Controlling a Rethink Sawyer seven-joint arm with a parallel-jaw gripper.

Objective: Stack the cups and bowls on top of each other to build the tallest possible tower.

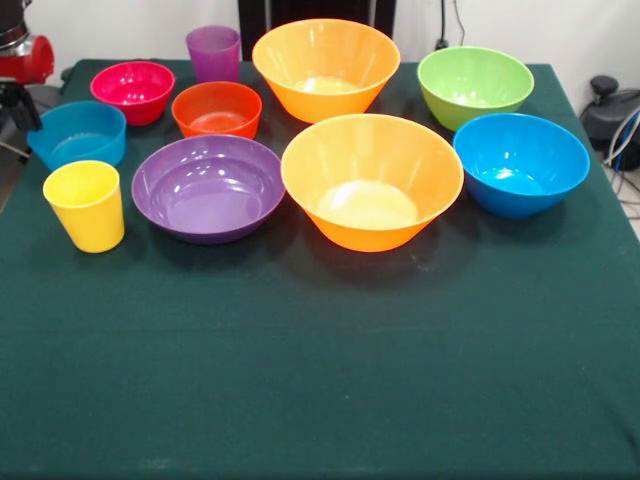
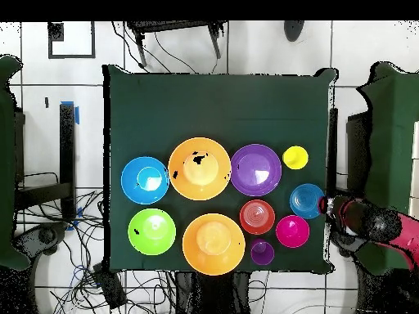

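Yellow cup [image 1: 85, 205] stands at the left of the frame on the green tabletop [image 1: 320, 380]. Beside it run the purple bowl [image 1: 208, 187], a large orange bowl [image 1: 371, 180] and the blue bowl [image 1: 520, 163]. Farther back sit the teal bowl [image 1: 79, 133], orange-red bowl [image 1: 216, 109], pink-red bowl [image 1: 132, 91], purple cup [image 1: 213, 53], second large orange bowl [image 1: 325, 67] and green bowl [image 1: 475, 86]. Nothing is stacked. At the left edge the gripper [image 1: 18, 100] shows partly; whether apart or together I cannot tell.
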